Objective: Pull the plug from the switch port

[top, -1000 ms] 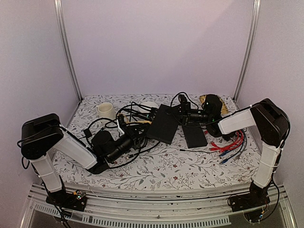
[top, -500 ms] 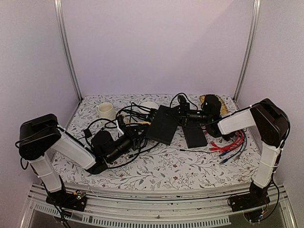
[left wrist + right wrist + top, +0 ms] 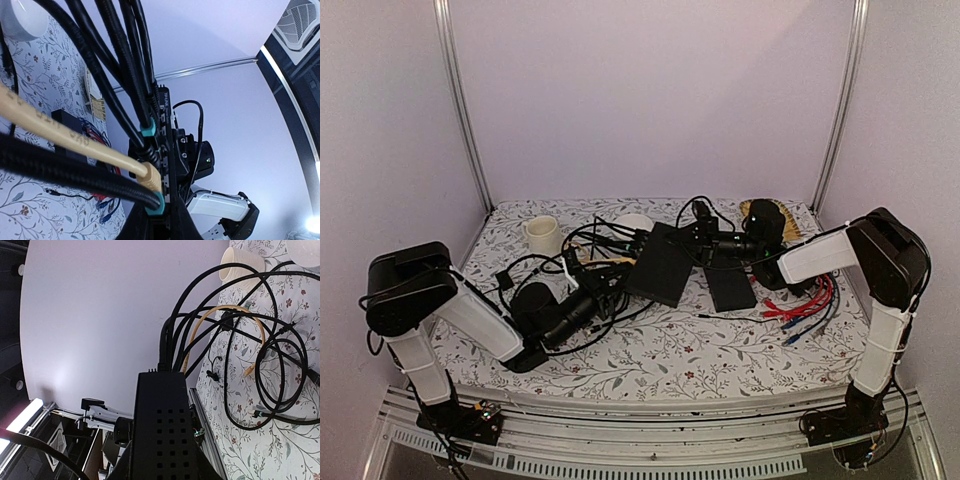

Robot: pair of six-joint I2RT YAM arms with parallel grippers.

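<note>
Switch [image 3: 662, 263]: held up in the air above mid-table, a bit toward the far side, turned at an angle, port edge facing left toward the cable tangle. Is above and just left of a shorter black box [image 3: 730, 288], not touching it. Shows vent holes along the side seen from the right wrist.

Port row, left wrist view: holds teal plugs [image 3: 148, 131] on black cables [image 3: 115, 60], plus a beige plug [image 3: 150, 176] on a beige cable [image 3: 55, 127]. All seated in ports. Cables fan out left of the switch in loops over the floral table [image 3: 670, 350].

Left gripper [image 3: 605, 284]: reaches in high from the near left, tip right at the port edge among the cables. Fingers buried behind the cable bundle; nearly closed; cannot tell whether on any plug.

Right gripper [image 3: 702, 240]: comes in from the right at the switch's far right end. Pinches the switch, dark fingers flanking its body on both sides in the right wrist view.

Elsewhere: cream cup [image 3: 542, 233] far left; white bowl [image 3: 636, 221] far centre behind the cables; bunch of red and blue leads [image 3: 805, 300] right of the shorter black box; straw-coloured item [image 3: 782, 214] behind the right wrist, too hidden to name.
</note>
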